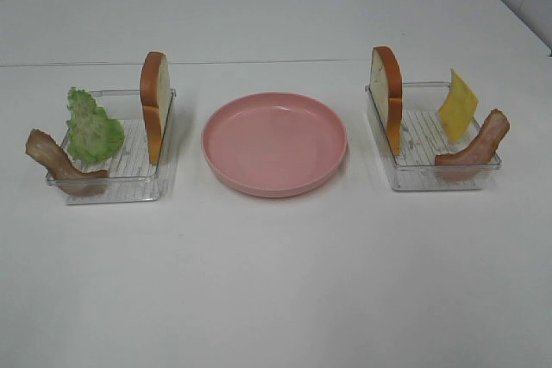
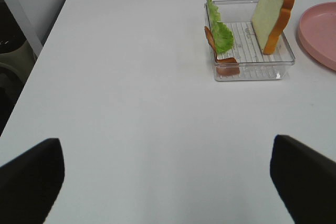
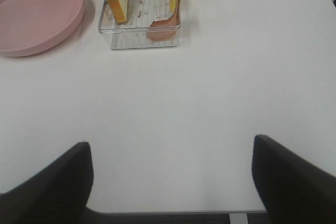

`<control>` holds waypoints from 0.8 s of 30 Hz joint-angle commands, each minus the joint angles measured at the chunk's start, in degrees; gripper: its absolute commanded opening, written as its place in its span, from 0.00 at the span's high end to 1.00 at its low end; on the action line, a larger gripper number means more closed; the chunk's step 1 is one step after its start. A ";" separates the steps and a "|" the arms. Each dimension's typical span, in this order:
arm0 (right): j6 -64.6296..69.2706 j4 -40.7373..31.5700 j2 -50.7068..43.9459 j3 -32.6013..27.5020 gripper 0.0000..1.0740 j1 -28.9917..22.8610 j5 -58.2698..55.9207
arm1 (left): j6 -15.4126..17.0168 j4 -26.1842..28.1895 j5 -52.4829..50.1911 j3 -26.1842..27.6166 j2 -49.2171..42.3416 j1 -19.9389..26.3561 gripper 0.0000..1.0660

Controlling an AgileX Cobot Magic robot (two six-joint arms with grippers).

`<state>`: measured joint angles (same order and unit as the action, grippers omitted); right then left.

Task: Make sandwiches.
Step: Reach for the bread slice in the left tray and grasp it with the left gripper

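The sandwich parts are sitting unassembled in two trays on the white table (image 1: pixel 276 290), on either side of a round pink plate (image 1: pixel 274 144) that is holding nothing.

In the left clear tray (image 1: pixel 121 189), the left bread slice (image 1: pixel 154 118) is standing on edge against the wall nearest the plate, its orange-brown crust facing forward. A ruffled green lettuce leaf (image 1: pixel 91 131) is standing upright toward the tray's outer side. Just beside it, the left bacon strip (image 1: pixel 52 159) is curving up and hanging over the outer rim.

In the right clear tray (image 1: pixel 423 177), the right bread slice (image 1: pixel 388 101) is likewise standing on edge against the wall nearest the plate. The yellow cheese square (image 1: pixel 457 107) is leaning tilted near the far outer corner, and the right bacon strip (image 1: pixel 479 146) is arching up over the outer rim. Whether cheese and bacon are touching is hard to tell.

The left gripper (image 2: pixel 165 150) is hovering over bare table, well apart from its tray, with its dark fingers (image 2: pixel 31 182) spread wide and nothing between them. The right gripper (image 3: pixel 170 148) is doing the same on its side, jaws apart and holding nothing.
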<state>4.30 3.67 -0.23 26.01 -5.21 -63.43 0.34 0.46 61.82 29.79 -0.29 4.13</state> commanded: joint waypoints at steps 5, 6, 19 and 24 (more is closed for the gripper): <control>-0.46 -0.23 -1.78 -0.23 0.26 -0.11 0.46 | 0.34 0.23 -0.11 -0.17 -0.80 0.00 0.05; -0.46 -0.23 -1.78 -0.23 0.26 -0.11 0.46 | 0.34 0.23 -0.11 -0.17 -0.80 0.00 0.05; -0.46 -0.23 -1.78 -0.23 0.26 -0.11 0.46 | 1.20 -0.46 1.72 2.41 1.78 0.00 0.06; -0.46 -0.23 -1.78 -0.23 0.26 -0.11 0.46 | 1.55 -0.92 9.74 19.65 24.12 0.00 0.06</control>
<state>4.30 3.67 -0.23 26.01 -5.21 -63.43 1.09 0.00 68.41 42.46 14.50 4.13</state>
